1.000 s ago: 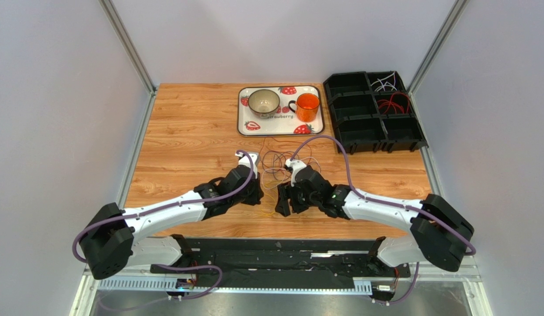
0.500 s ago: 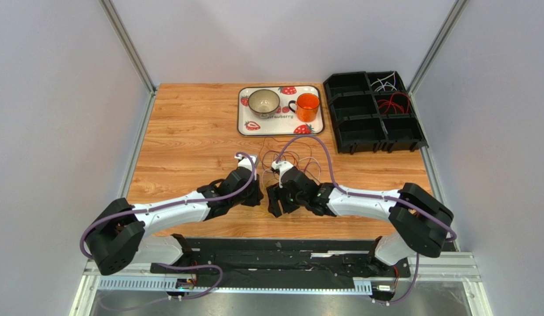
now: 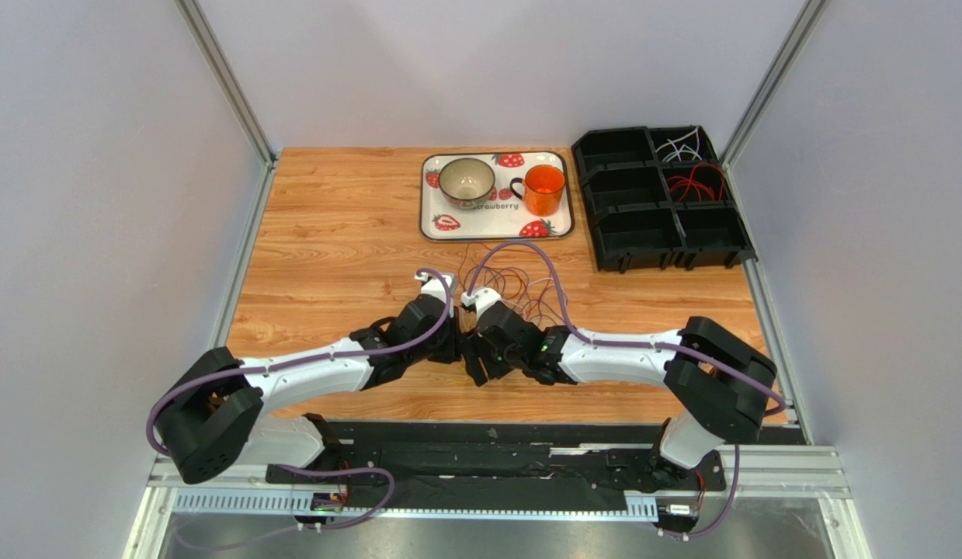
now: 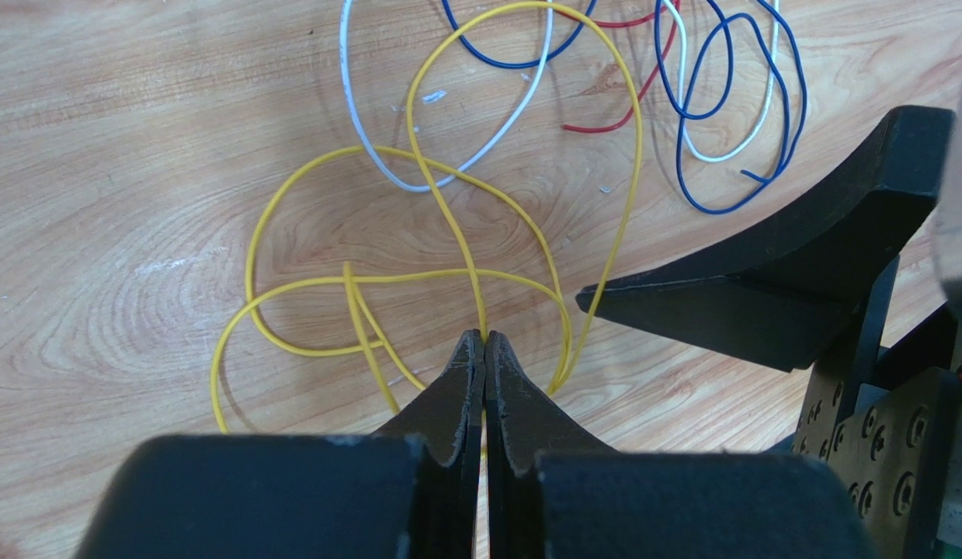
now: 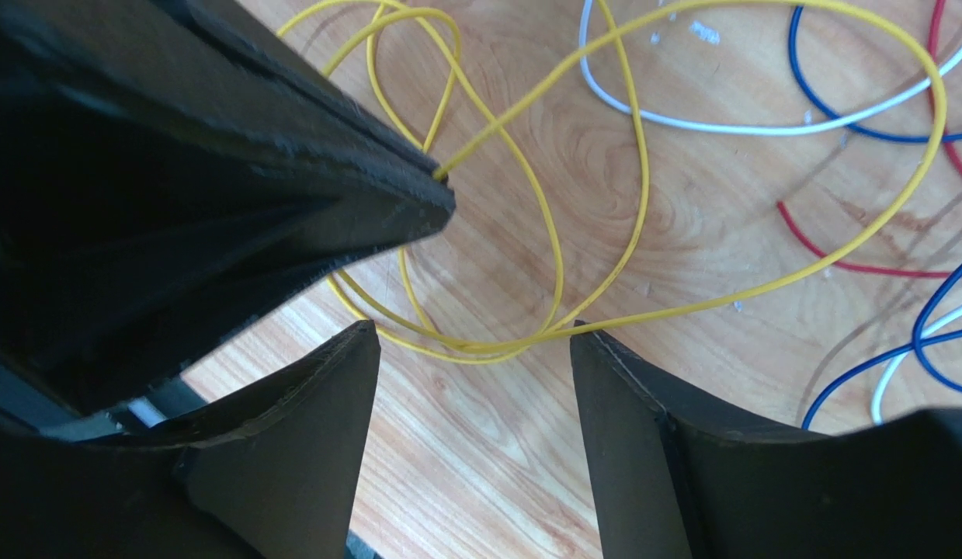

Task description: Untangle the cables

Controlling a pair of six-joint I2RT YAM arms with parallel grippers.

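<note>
Yellow cable [image 4: 415, 277] lies in crossed loops on the wooden table [image 3: 334, 221], just in front of the other blue, white and red cables [image 4: 719, 117]. The left gripper [image 4: 485, 340], jaws pressed together, pinches one yellow strand at its tips. The right gripper [image 5: 474, 338] hovers spread over the neighbouring loops. It should close on a single yellow strand clear of the crossings. Both should then draw apart slowly, watching for snags.
</note>
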